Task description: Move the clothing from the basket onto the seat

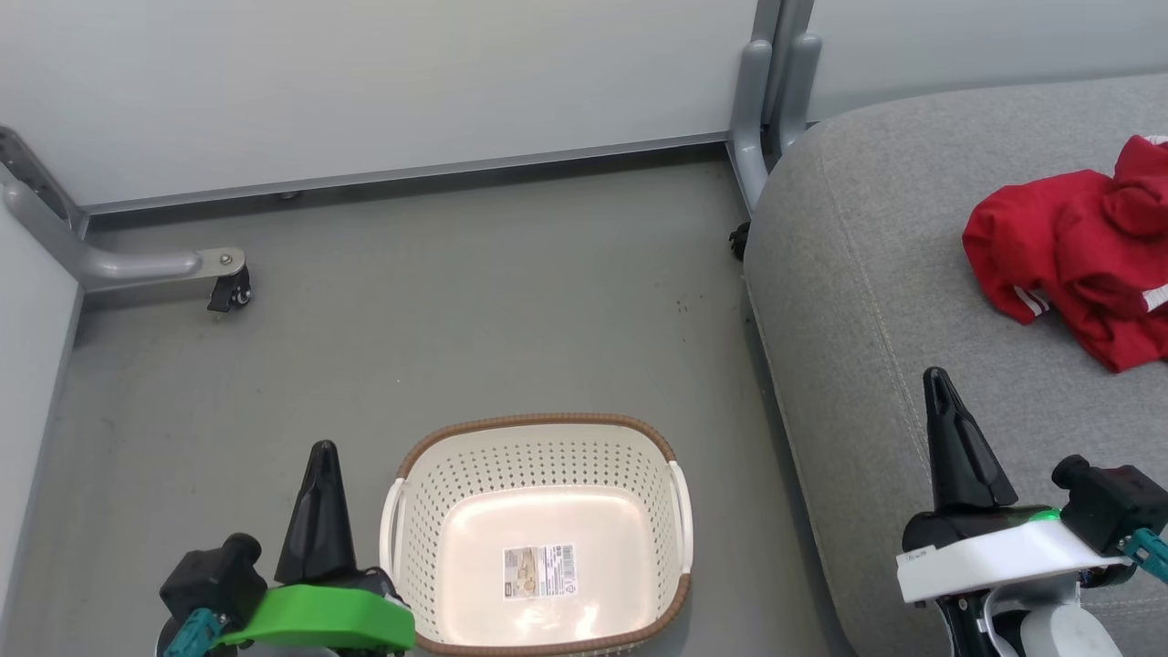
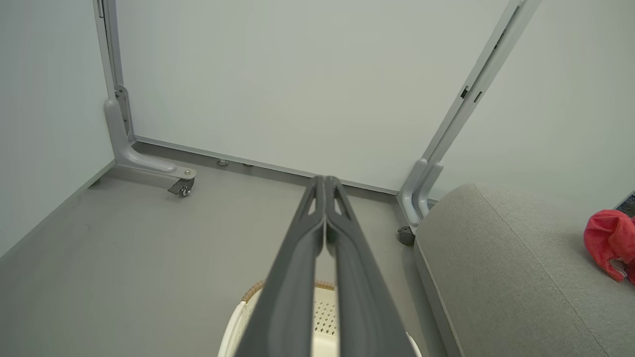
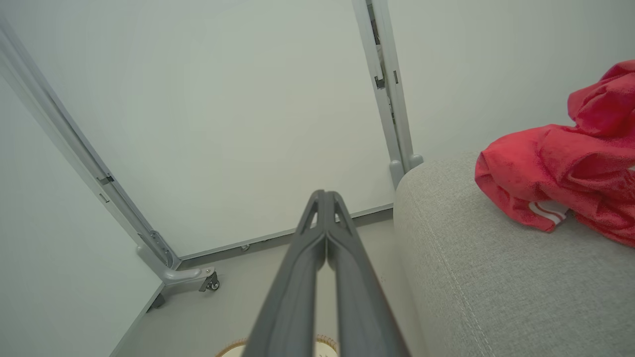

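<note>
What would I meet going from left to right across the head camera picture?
left gripper → cream-white laundry basket → right gripper → red clothing

Grey floor (image 1: pixel 474 310), pale walls (image 1: pixel 365 82).
Walls run across the frame's top, floor below them. A grey metal foot (image 1: pixel 137 265) with a black caster (image 1: pixel 230 294) sits at upper left; a grey post (image 1: pixel 766 100) stands at upper right.
</note>
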You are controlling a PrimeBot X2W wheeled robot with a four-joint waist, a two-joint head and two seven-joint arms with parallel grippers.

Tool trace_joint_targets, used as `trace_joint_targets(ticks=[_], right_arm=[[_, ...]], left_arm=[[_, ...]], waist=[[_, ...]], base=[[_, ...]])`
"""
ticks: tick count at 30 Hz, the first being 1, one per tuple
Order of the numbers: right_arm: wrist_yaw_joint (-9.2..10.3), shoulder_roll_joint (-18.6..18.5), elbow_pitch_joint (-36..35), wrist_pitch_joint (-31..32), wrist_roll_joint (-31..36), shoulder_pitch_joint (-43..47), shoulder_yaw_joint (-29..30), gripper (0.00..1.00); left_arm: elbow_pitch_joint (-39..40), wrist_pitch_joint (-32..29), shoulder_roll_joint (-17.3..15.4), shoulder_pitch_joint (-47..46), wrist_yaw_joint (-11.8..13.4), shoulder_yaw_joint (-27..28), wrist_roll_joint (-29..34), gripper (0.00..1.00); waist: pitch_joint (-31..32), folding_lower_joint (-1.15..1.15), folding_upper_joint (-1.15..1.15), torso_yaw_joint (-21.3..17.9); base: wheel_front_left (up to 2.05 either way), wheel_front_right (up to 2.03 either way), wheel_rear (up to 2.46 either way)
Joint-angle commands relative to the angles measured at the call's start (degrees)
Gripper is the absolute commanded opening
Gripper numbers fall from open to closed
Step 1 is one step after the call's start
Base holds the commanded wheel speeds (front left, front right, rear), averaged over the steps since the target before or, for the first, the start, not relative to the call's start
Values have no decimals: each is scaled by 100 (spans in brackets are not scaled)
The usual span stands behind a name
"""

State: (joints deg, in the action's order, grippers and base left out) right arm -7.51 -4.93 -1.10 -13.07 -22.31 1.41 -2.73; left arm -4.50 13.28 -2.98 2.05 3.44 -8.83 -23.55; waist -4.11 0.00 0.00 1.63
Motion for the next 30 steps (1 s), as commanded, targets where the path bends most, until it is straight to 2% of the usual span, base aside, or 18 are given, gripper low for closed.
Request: trace_joint_targets(ticks=[1, 11, 30], right_arm=[[0, -53, -31, 49, -276, -124, 26, 0], [1, -78, 204, 273, -1375, -235, 81, 0], [1, -88, 533, 625, -2930, -378, 193, 0]], left_arm=[[36, -39, -63, -97, -62, 63, -279, 0], [-150, -257, -129, -240, -231, 186, -1373, 0], [-350, -598, -196, -405, -461, 407, -2922, 0]], waist=[[5, 0, 0, -2], [43, 0, 0, -18], [106, 0, 0, -44]], base=[[0, 0, 0], [0, 0, 0], [0, 0, 0]])
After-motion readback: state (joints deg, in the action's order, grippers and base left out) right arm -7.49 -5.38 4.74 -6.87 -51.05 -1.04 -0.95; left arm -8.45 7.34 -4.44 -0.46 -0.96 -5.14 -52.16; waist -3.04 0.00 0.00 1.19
